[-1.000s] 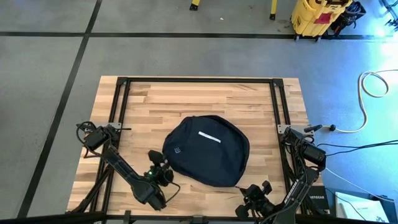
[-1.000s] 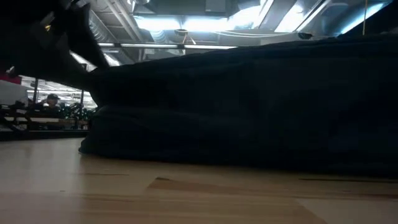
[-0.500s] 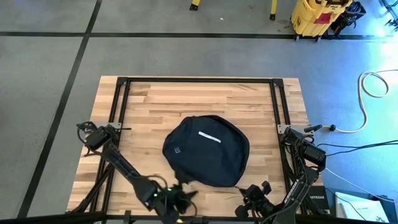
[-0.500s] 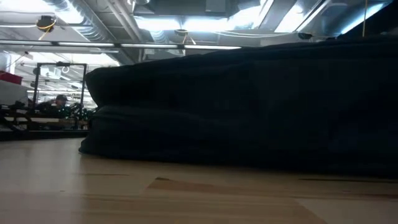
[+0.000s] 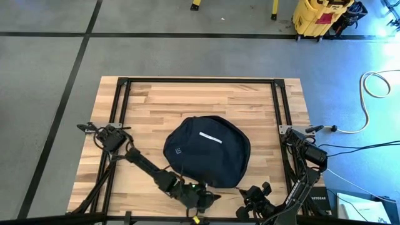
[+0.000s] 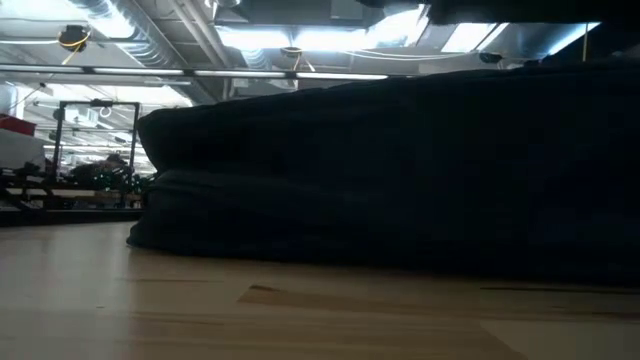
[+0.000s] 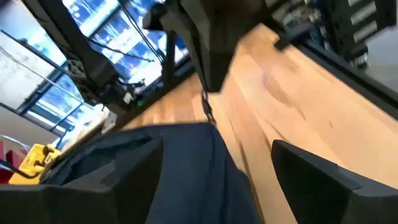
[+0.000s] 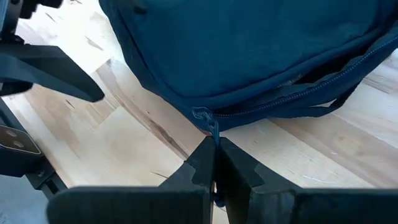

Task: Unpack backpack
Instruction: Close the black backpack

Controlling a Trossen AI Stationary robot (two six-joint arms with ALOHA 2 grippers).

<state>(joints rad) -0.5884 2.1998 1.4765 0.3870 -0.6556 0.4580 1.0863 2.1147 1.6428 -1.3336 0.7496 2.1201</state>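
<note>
A: The backpack (image 5: 207,152) lies flat in the middle of the worktop (image 5: 162,100), white stripe (image 5: 210,138) and small logo (image 5: 178,150) facing up. From table height it is only a dark mass filling most of the view, its right end cut off.

B: Which way does it run?

A: The outline is rounded, so the long axis is hard to call. It seems to slant from the far left toward the near right. The zipper (image 8: 292,93) runs along the near edge, with a pull cord (image 8: 211,127) hanging from it.

B: And the hands?

A: The right hand (image 8: 216,163) sits at the near edge of the worktop, fingers clenched together, with the cord running down between the tips. I cannot tell if it is truly pinched. The left hand (image 5: 209,199) is spread wide, grasping nothing, low by the backpack's near edge.

B: Any change?

A: A second ago the left hand was at the backpack's left side. It has swung round to the near edge. The backpack has not moved.
</note>
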